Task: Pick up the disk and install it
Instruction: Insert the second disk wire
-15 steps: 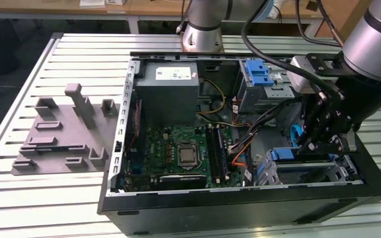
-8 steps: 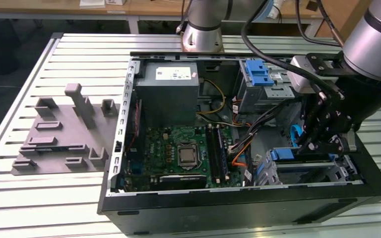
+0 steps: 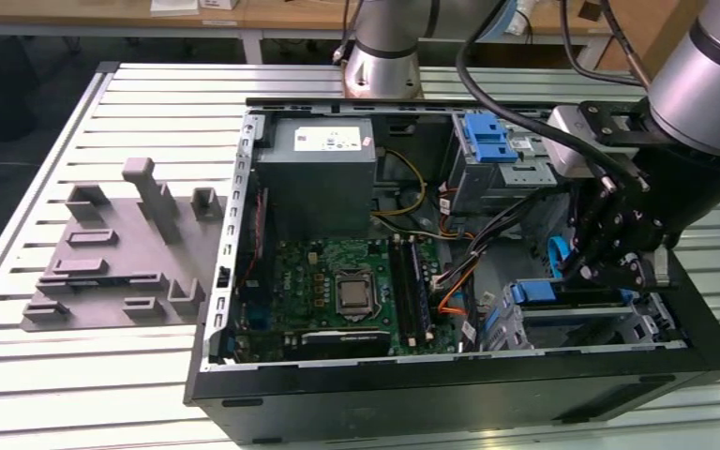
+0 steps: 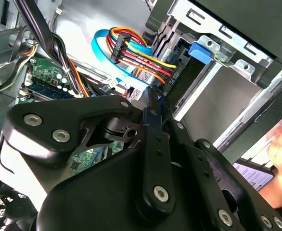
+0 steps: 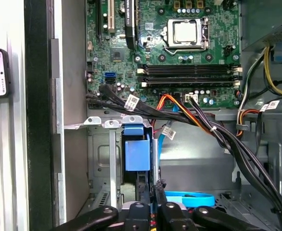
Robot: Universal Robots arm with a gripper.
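Disk point(image 5: 137, 161) sits on edge in the lower drive cage point(image 3: 654, 323), blue rail up, directly under my pincer point(image 5: 150, 204). Fingers closing together at its top edge. Judged stiff, dense, shock-sensitive; hold by the rail frame, not the label.

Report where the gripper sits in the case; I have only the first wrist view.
Observer: In the exterior view the gripper hangs inside the computer case, at that view's right, just above a blue-fronted bay.
Operator: Check the table outside the case.
Observer: A grey moulded tray lies on the table, on the exterior view's left of the case.
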